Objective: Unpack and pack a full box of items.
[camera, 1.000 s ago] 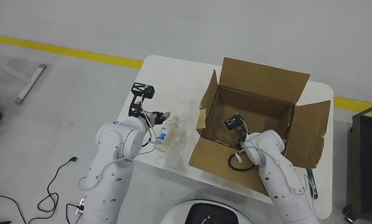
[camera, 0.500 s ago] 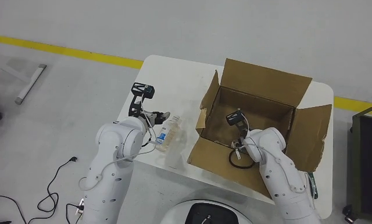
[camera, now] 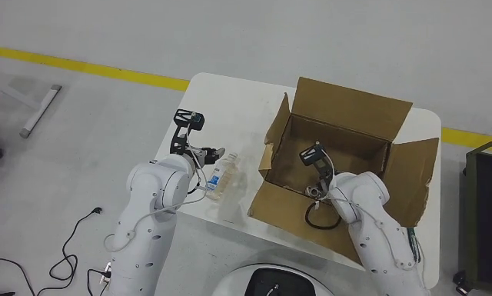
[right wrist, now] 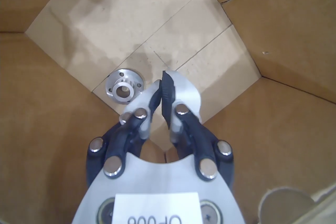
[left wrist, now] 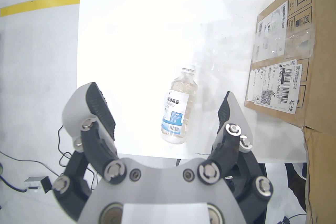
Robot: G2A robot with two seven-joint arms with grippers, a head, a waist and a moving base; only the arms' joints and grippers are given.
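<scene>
Box (camera: 280,207) stood open on the tabletop (camera: 223,104) with its flaps folded out. The one item I could see inside was a metal flange (right wrist: 125,86), lying flat on the cardboard floor close to where the floor met a wall. The parts of the floor behind my wrist were hidden, so I could not rule out more items there.

My right end effector (right wrist: 161,89) hung inside the box, just beside the flange and not touching it. Its fingers were pressed together with nothing between them.

Outside, a clear bottle (left wrist: 178,107) lay on its side on the tabletop, near the box's outer wall but apart from it. My left end effector (left wrist: 161,97) hovered above the bottle, spread wide and holding nothing.

I judged the unpacking to be nearly done: the bottle was out, and the flange looked like the last thing to lift. My right fingers would need to part before they could take it, and its low, flat shape near the wall looked awkward to grasp. All of the packing seemed left to do, though from this moment alone I could not be sure that the bottle was not about to go back in.
</scene>
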